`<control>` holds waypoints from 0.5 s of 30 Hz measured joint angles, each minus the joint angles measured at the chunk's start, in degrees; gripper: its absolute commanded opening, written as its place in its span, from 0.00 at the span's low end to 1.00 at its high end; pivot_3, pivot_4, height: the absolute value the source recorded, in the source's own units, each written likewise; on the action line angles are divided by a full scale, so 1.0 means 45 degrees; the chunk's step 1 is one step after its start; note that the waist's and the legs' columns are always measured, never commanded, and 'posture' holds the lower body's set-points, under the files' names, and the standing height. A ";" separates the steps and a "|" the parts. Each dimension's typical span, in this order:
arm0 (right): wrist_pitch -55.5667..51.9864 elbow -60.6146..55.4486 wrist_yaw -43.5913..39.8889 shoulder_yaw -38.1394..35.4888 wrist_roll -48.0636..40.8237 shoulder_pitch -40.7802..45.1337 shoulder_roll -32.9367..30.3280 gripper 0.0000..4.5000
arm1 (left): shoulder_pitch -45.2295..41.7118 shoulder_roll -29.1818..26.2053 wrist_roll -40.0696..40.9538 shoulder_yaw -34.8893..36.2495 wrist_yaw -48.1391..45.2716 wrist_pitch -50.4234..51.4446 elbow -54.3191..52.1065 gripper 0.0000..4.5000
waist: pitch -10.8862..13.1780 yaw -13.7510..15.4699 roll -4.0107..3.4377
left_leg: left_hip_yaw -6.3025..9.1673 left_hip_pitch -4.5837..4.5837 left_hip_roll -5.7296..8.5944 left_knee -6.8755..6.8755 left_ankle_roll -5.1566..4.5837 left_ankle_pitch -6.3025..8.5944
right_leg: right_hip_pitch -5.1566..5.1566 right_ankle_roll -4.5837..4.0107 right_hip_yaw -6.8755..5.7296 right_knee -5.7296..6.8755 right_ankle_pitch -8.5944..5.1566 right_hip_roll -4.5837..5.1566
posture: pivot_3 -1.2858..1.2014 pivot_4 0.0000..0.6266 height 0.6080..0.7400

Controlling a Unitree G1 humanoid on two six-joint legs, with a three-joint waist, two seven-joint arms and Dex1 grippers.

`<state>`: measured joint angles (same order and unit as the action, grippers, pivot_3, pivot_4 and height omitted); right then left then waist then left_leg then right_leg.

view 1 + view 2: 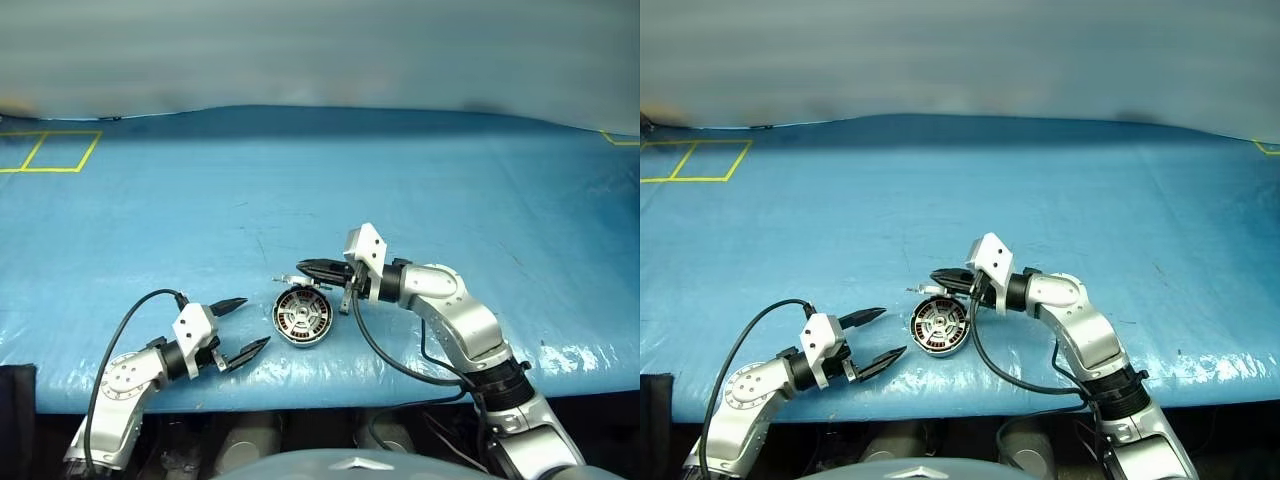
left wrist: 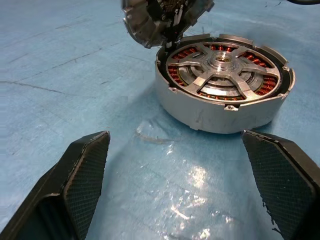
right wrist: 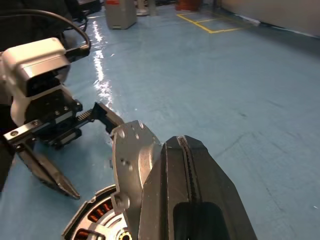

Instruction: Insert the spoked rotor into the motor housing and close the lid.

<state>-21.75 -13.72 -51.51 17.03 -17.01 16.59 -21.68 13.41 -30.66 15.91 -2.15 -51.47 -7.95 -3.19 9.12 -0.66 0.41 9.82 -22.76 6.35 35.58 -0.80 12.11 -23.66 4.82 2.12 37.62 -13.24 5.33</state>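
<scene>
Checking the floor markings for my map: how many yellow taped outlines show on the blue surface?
2. One yellow outline lies at the far left of the blue surface; a corner of another shows at the far right edge. More may lie outside the view.

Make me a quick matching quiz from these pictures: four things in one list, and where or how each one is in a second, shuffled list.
Things:
1. left hand
2. right hand
3. rotor
4. lid

States:
A. sitting inside the housing
B. tilted up, hinged at the housing's rim
C. open, holding nothing
D. shut, next to the raised lid

Pairs: 1-C, 2-D, 3-A, 4-B
</scene>
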 measured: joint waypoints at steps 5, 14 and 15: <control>0.0032 -0.0204 -0.0428 0.0846 0.0545 -0.0508 -0.0817 0.00 | 0.0602 -0.0608 0.0300 0.0315 -0.0466 0.0067 -0.0491 1.00 | 0.0000 -0.0005 0.0001 | -0.0002 0.0004 -0.0007 0.0001 0.0003 0.0002 | 0.0000 0.0011 0.0001 0.0003 -0.0020 0.0025 | 0.52 0.24 1.00; 0.0500 0.0458 0.0087 0.2022 0.1935 -0.0575 -0.0631 0.00 | 0.1140 -0.1304 0.0637 0.0793 -0.0898 0.0287 -0.0833 1.00 | -0.0005 -0.0004 -0.0003 | -0.0005 0.0036 -0.0014 0.0002 0.0008 0.0004 | -0.0001 0.0007 0.0001 0.0005 -0.0030 0.0021 | 0.52 0.24 1.00; 0.0654 0.0508 0.0154 0.2121 0.2151 -0.0509 -0.0632 0.00 | 0.1132 -0.1303 0.0655 0.0796 -0.0909 0.0287 -0.0833 1.00 | -0.0009 -0.0004 0.0004 | -0.0006 0.0045 -0.0015 0.0003 0.0011 0.0005 | 0.0002 0.0007 0.0001 0.0003 -0.0032 0.0021 | 0.52 0.24 1.00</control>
<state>-18.81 -11.44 -50.82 26.58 -7.33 14.30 -24.53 18.50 -36.52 18.86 1.43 -55.56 -6.66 -6.94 9.08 -0.68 0.42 9.80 -22.56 6.28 35.59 -0.75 12.14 -23.66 4.85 2.12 37.64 -13.38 5.42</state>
